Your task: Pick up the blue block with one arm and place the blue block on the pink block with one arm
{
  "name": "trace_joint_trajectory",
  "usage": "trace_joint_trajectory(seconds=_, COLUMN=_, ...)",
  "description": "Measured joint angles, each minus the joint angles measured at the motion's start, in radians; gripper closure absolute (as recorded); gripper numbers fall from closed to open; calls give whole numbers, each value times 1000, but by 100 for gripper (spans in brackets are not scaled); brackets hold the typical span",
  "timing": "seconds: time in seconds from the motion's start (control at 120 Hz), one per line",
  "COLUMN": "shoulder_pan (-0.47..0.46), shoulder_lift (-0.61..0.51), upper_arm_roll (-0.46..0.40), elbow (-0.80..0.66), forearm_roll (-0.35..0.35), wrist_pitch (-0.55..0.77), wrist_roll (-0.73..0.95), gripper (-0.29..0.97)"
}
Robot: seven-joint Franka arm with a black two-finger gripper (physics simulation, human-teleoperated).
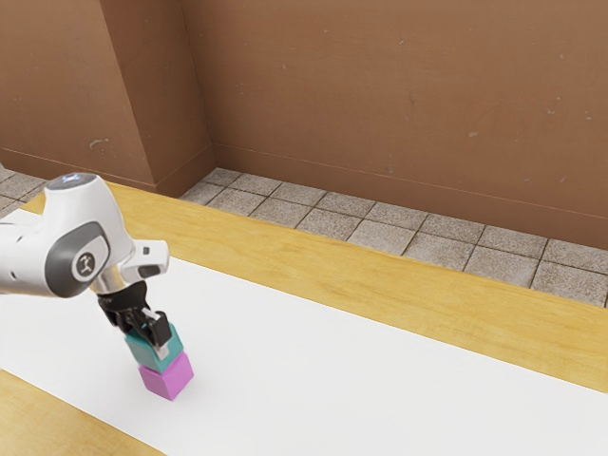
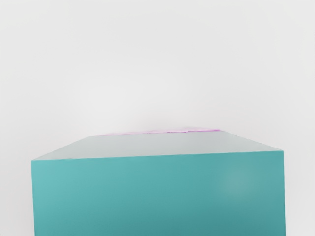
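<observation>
Nearest the exterior camera: wooden desk (image 1: 380, 275) edge, with a white mat (image 1: 361, 380) laid across it as a wide strip.

Pink block (image 1: 167, 376) sits on the mat, toward the exterior view's left, near the mat's front edge. Flat on the mat, one corner turned toward the camera.

Blue block (image 1: 144, 353) (reads more teal) is directly on top of the pink block, touching it. It's slightly rotated against the pink one, so edges don't line up exactly. The stack looks a bit skewed, not a clean tower.

Hand (image 1: 150, 334) is right on the blue block, coming down at a slant from the upper left. Fingers straddle the block and sit against two opposite sides, so it has hold of the blue block, at block width. One light fingertip pad shows on the face toward the exterior view's right.

Wrist view: blue block (image 2: 157, 191) big and close just under the hand, top face and one side face showing. A thin sliver of pink block (image 2: 167, 131) peeks out past its far top edge. White mat (image 2: 157, 59) beyond.

Arm (image 1: 76, 252), white with grey joint caps, enters from the exterior view's left edge, above the stack.

Further back: another wood strip of the desk past the mat, then grey tiled floor (image 1: 427, 237), then brown wall (image 1: 399, 85) with a corner step at the exterior view's left.
</observation>
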Motion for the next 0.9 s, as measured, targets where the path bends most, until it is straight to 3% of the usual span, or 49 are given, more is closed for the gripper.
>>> trace_joint_trajectory(seconds=0.9, shoulder_pan=0, shoulder_lift=-12, upper_arm_roll=-1, elbow=-7, forearm_roll=-6, wrist_pitch=0, wrist_roll=-95, gripper=32)
